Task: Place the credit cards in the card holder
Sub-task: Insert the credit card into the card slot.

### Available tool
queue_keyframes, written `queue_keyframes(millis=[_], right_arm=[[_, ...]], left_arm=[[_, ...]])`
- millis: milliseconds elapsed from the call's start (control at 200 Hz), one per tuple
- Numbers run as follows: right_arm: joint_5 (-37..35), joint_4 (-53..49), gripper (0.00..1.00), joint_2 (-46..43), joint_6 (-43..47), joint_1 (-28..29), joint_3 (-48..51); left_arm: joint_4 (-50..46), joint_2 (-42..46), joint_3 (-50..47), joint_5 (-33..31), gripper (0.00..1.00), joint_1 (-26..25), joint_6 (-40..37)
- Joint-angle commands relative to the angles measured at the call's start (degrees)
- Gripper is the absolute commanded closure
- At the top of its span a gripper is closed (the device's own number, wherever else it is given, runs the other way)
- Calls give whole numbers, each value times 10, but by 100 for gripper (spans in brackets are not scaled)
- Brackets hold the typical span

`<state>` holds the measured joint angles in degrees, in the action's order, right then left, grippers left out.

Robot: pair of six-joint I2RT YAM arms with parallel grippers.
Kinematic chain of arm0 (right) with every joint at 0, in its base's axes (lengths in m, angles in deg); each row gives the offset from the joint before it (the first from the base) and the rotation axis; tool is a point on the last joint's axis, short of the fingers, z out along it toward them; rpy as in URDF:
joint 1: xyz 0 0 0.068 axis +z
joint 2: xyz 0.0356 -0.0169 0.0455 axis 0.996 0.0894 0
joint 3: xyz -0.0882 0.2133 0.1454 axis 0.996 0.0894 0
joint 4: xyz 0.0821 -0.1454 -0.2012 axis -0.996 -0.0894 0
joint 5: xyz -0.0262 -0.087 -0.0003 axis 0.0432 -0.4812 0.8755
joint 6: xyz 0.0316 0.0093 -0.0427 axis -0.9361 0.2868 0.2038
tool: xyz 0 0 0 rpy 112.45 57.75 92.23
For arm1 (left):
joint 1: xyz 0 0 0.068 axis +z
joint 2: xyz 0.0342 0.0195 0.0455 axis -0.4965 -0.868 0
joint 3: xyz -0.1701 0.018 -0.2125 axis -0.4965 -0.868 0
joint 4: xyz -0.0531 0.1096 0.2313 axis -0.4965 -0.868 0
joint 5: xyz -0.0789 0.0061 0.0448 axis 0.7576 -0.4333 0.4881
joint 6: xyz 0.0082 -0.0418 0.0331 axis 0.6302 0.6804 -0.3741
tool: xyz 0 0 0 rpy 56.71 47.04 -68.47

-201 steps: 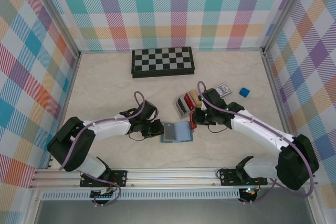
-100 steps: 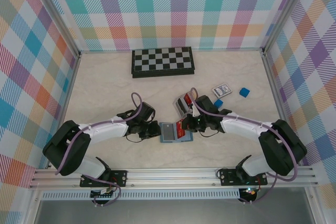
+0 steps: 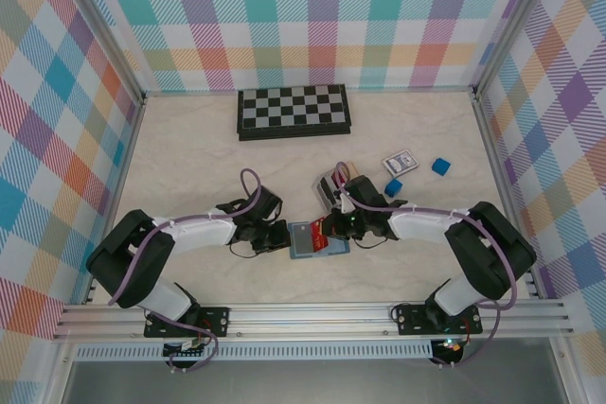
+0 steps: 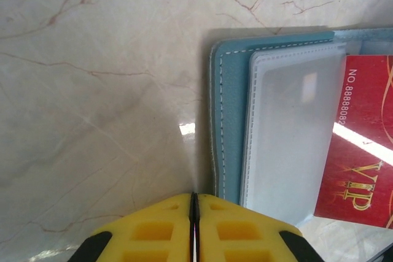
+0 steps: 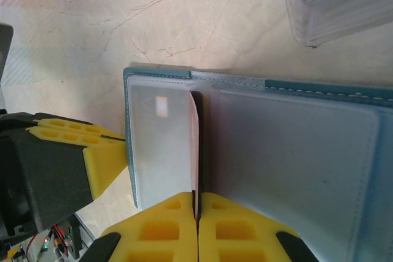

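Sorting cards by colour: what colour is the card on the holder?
The card is red with gold VIP lettering; clearest in the left wrist view.

**Card holder**: teal-blue wallet with white stitching, opened flat like a book, frosted grey pockets facing up. Its outer edge lies just beside the closed tips of the left gripper.

**Red card**: gold "VIP" lettering and a printed number. It is pinched between the tips of the right gripper and reaches forward from them over the holder, between its two pocket panels.
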<state>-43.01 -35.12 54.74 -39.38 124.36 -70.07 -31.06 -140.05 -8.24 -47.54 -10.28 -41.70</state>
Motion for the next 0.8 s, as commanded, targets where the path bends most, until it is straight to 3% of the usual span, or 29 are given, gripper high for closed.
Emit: queue_keyframes(millis=[0, 615, 795], right_arm=[[22, 23, 94, 22, 20, 5, 16], [19, 59, 89, 69, -14, 36, -4], [-23, -23, 84, 39, 10, 36, -20]], left_arm=[[12, -10, 2, 8, 92, -6, -6], [15, -27, 6, 11, 96, -6, -9], [7, -22, 6, 4, 96, -6, -12]])
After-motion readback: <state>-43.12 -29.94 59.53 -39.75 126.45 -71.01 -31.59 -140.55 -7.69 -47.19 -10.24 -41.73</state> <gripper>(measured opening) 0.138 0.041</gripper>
